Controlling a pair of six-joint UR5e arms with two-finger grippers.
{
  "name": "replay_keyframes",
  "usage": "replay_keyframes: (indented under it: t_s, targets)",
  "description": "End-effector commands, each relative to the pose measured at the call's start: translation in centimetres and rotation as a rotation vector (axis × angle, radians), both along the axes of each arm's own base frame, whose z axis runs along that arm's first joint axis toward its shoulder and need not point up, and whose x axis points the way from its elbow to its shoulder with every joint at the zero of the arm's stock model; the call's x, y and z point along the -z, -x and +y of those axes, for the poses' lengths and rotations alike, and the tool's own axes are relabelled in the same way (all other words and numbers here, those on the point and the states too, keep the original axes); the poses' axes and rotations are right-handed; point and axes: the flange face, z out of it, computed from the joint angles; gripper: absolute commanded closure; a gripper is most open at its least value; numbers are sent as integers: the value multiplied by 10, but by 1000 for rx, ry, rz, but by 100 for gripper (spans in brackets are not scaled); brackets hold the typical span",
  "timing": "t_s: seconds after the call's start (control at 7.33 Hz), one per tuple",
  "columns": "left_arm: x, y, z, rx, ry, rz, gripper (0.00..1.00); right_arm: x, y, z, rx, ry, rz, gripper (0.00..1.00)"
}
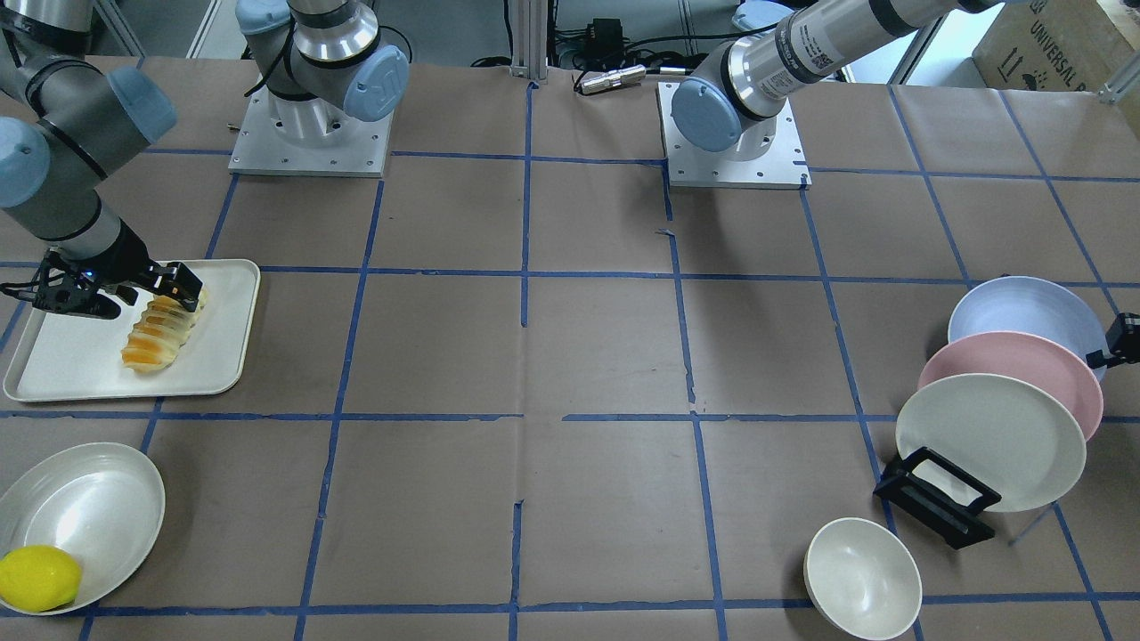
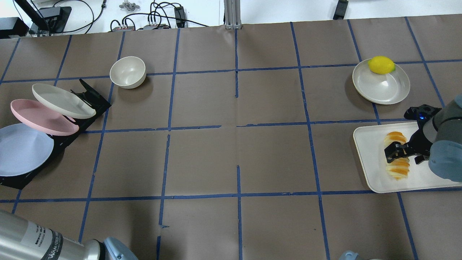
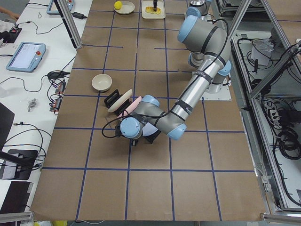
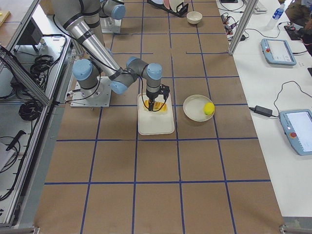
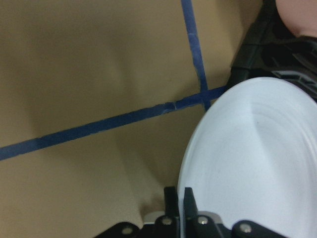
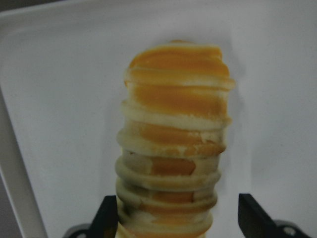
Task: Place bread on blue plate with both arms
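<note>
Clock frame: overhead view, 12 o'clock pointing away from the robot.
Bread: the bread (image 2: 397,169) lies flat on a white tray (image 2: 368,159) at 3 o'clock, with its long axis running 12 to 6. This leaves its narrow width open to a side grasp.
Right gripper: the right gripper (image 2: 400,153) comes in from 3 o'clock. Its jaws are spread wider than the loaf, one on each flank, and the wrist view shows a gap on at least one side. It straddles the short axis, probably because only that width fits the jaw span.
Blue plate: the blue plate (image 2: 21,151) sits at 9 o'clock, well apart from the bread. It leans tilted at the 7 o'clock end of a black rack (image 2: 92,99). The pink plate (image 2: 43,117) and cream plate (image 2: 61,101) overlap toward 1 o'clock. The tilt lifts its rim clear of the table, so an edge can be taken.
Left gripper: the left gripper (image 5: 179,196) has its fingers close together with the blue plate's rim between them, so it appears to be pinching the edge.
Why both arms: each thing sits on one gripper's own side, so the likely plan is to bring them together nearer the middle.
Step in hand: I judge both grasps are being set up, and the bread is not yet on the plate.
Risk: the loaf looks soft and a hard squeeze may crush its ridges. The plate, held by one edge, may swing or drag its neighbours.
Bystanders: a lemon (image 2: 381,65) in a dish (image 2: 382,90) at 2 o'clock, and a bowl (image 2: 127,72) at 11 o'clock.
</note>
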Motion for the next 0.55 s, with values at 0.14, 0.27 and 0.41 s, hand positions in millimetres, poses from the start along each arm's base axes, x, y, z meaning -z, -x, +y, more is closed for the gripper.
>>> replay_keyframes:
  t_s: [0.14, 0.27, 0.41]
  targets:
    - [-72, 12, 18, 10, 26, -43, 98, 0, -3, -2, 4, 18, -27, 79]
    - [-104, 21, 30, 11, 14, -68, 98, -5, -4, -4, 2, 19, -22, 85]
    - [-144, 40, 45, 17, 1, -91, 97, -11, -13, -5, -17, -1, -28, 90]
